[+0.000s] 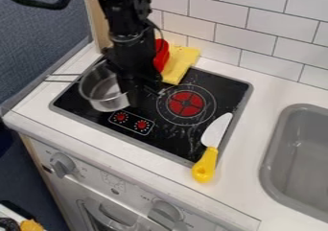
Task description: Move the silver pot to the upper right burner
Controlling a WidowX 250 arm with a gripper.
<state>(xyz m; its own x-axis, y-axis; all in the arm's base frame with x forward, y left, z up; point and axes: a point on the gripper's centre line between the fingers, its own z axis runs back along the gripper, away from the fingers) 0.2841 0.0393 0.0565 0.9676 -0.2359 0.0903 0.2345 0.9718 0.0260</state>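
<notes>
The gripper (141, 87) hangs low over the left part of the black stove top, at the right side of the silver pot (107, 92). Its lower end overlaps the pot's right rim in this view; whether they touch is not clear. Upright on the left of the stove, the pot has its wire handle pointing left, past the stove's edge. To the right, the burner with a red centre (185, 104) has nothing standing on it. The arm hides part of the stove behind the pot.
A yellow cloth (180, 64) and a red object (161, 55) lie at the stove's back edge. A knife with a yellow handle (205, 165) rests across the front right edge. The grey sink (274, 144) is at the right, with a tiled wall behind.
</notes>
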